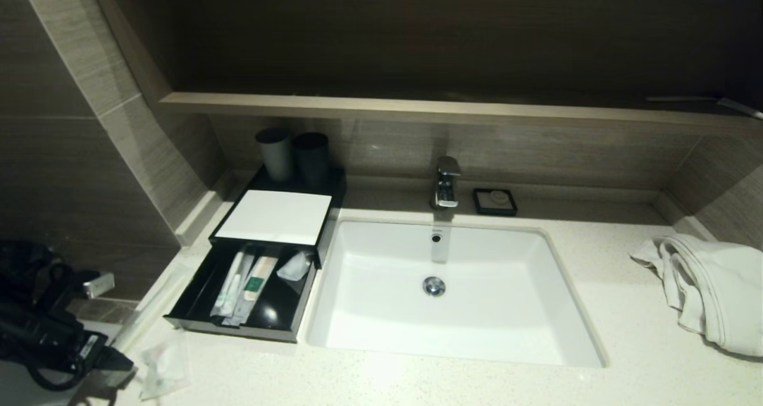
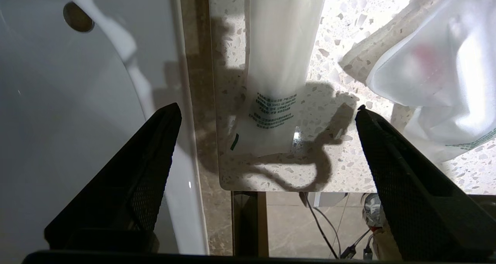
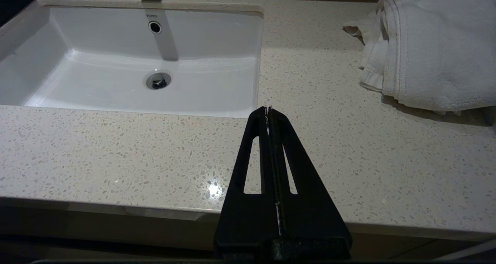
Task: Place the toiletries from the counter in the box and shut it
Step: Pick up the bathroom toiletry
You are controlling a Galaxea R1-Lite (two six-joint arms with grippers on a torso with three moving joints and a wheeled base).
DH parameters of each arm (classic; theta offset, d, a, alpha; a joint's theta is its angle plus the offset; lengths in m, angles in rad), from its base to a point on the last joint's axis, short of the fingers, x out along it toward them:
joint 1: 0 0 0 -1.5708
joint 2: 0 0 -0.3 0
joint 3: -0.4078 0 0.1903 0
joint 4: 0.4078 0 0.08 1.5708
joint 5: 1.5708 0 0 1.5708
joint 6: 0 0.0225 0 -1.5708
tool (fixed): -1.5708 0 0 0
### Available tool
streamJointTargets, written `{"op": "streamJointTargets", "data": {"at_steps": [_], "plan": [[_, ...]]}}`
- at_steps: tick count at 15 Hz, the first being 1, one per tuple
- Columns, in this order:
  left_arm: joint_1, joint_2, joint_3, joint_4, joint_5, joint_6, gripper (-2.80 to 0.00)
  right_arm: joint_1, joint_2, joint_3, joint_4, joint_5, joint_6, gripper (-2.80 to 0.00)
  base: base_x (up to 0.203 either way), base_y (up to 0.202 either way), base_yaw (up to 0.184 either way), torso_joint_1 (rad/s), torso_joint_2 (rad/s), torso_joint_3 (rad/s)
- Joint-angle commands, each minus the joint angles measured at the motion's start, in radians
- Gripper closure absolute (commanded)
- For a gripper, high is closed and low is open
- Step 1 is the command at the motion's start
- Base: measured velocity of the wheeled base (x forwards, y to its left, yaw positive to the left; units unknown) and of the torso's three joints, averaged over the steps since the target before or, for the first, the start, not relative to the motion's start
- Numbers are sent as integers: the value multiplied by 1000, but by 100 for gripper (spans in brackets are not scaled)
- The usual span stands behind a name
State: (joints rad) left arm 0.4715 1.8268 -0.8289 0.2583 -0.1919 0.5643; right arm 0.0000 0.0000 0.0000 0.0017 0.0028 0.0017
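While empty, left gripper (image 2: 267, 113) wide above packet (image 2: 277, 81).

Two cups (image 1: 274, 151), one towel (image 1: 709, 293), one box (image 1: 250, 287)

Left gripper (image 2: 267, 113) spread wide (pointing down); right gripper (image 3: 269, 109) pressed closed, held higher.

The sink (image 1: 453, 293) and tabletop (image 1: 632, 358) are viewed from above by the head camera. The tabletop corner (image 2: 271, 167) is seen closely, straight down, from the left wrist. The sink (image 3: 128, 62) and towel (image 3: 430, 47) are shared with the forward-facing right wrist view.
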Motion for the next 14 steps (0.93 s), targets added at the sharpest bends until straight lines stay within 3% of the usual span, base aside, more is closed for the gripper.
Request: {"op": "streamJointTargets", "data": {"at_steps": [1,14], "plan": [[-1,6,0,2,-1,5,-280,0,0,0,0,0,0,0,0,0,0,0,0,0],[-1,17,-1,1,0,5,-280,0,0,0,0,0,0,0,0,0,0,0,0,0]]}}
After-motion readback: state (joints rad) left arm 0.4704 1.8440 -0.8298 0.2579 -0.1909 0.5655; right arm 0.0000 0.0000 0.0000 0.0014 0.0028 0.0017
